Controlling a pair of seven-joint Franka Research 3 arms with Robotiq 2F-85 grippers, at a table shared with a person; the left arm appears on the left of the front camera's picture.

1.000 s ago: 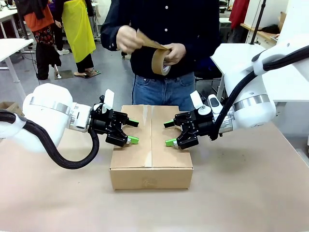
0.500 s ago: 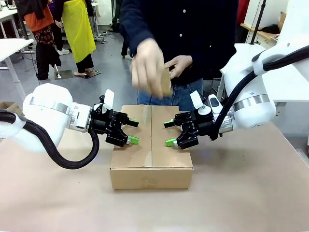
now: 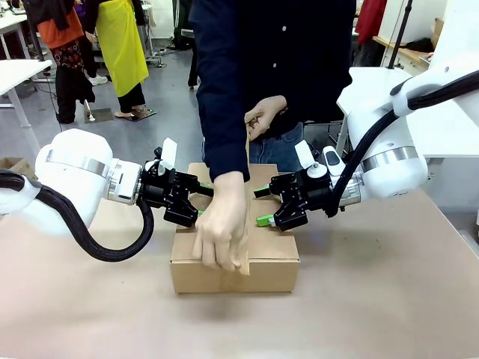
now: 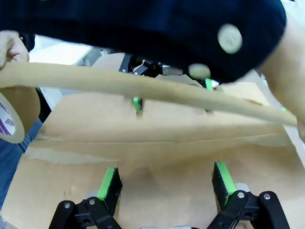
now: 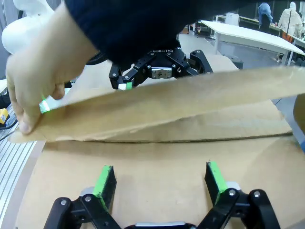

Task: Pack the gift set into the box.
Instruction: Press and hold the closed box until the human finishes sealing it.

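Box (image 3: 266, 250) closed, mid-table. Left gripper (image 3: 203, 202) and right gripper (image 3: 262, 206), both spread wide, press flaps from opposite sides. Person's hand (image 3: 221, 232) pulls tape (image 3: 245, 187) down along seam between them.

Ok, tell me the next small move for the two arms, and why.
Probably none: both should hold position. The left gripper and right gripper, both open, press the closed flaps of the box while the person's hand draws a strip of tape from the roll over the centre seam. Lifting now would likely let the flaps spring up.
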